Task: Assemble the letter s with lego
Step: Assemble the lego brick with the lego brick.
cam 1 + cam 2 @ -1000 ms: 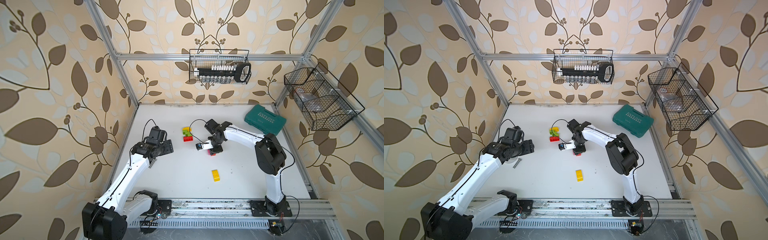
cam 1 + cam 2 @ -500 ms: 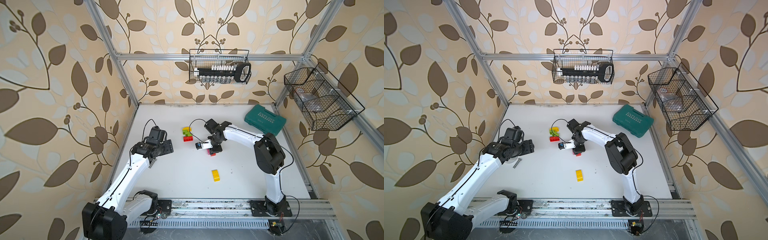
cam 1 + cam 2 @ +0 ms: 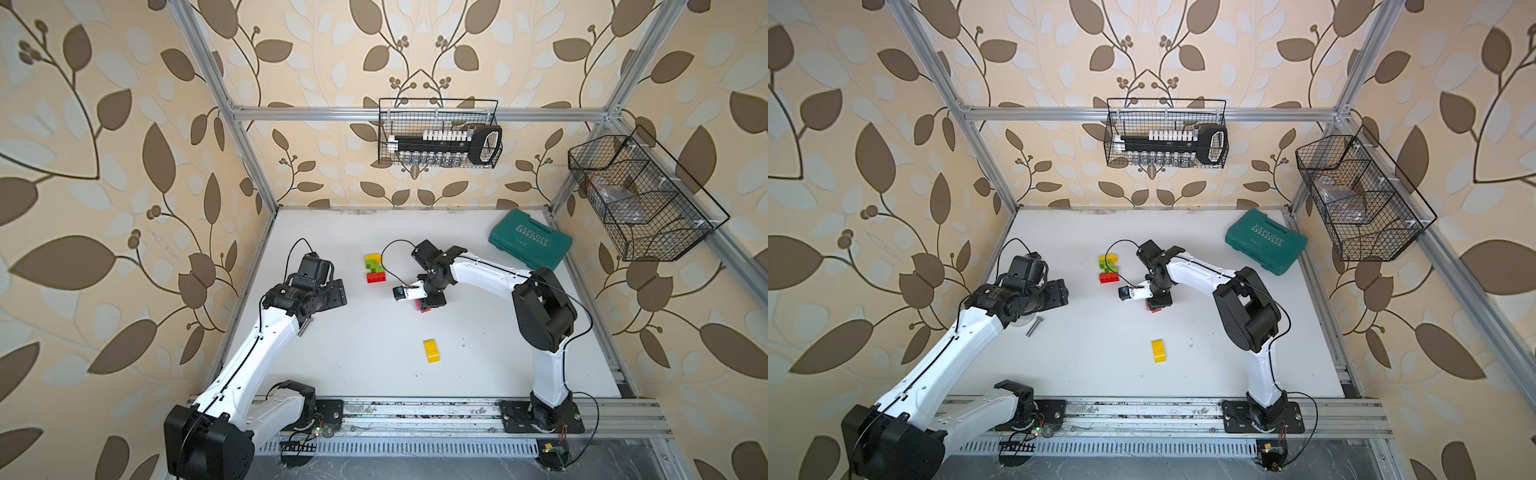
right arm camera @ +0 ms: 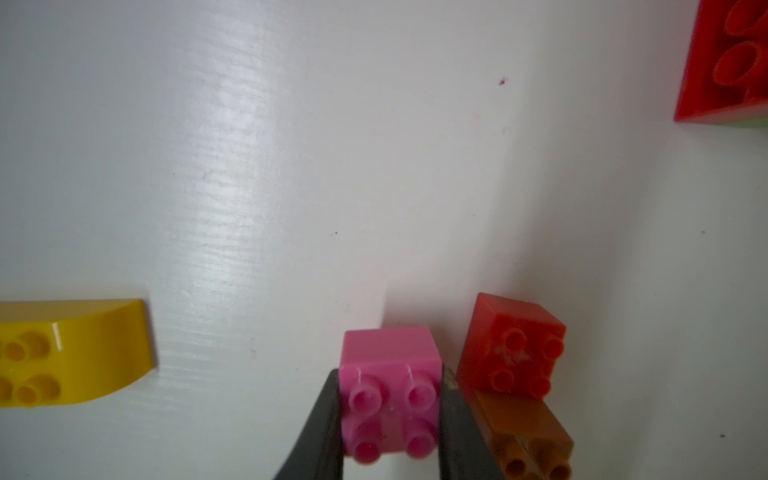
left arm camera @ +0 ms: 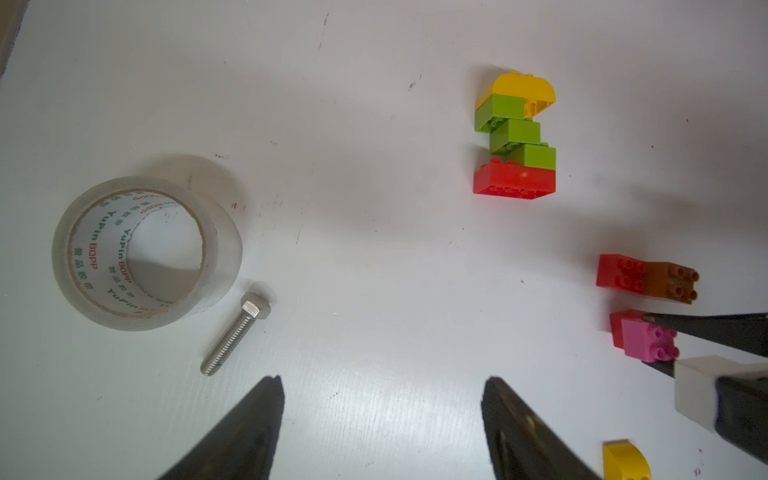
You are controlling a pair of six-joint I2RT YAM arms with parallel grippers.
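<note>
Being held between the closed-in jaws of the right gripper (image 4: pixel 390 376), a pink brick (image 4: pixel 390 399) is seen near the middle of both top views, just beside a red-and-brown pair (image 4: pixel 513 353). A stacked yellow, green and red piece (image 3: pixel 375 269) is found slightly above and left of it. The left gripper (image 5: pixel 380 386) is seen spread apart over bare table (image 3: pixel 365 332), left of centre. A loose yellow brick (image 3: pixel 432 351) is seen lower down.

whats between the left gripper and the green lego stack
Nothing: in the left wrist view only bare white table lies between the left gripper and the lego stack.
</note>
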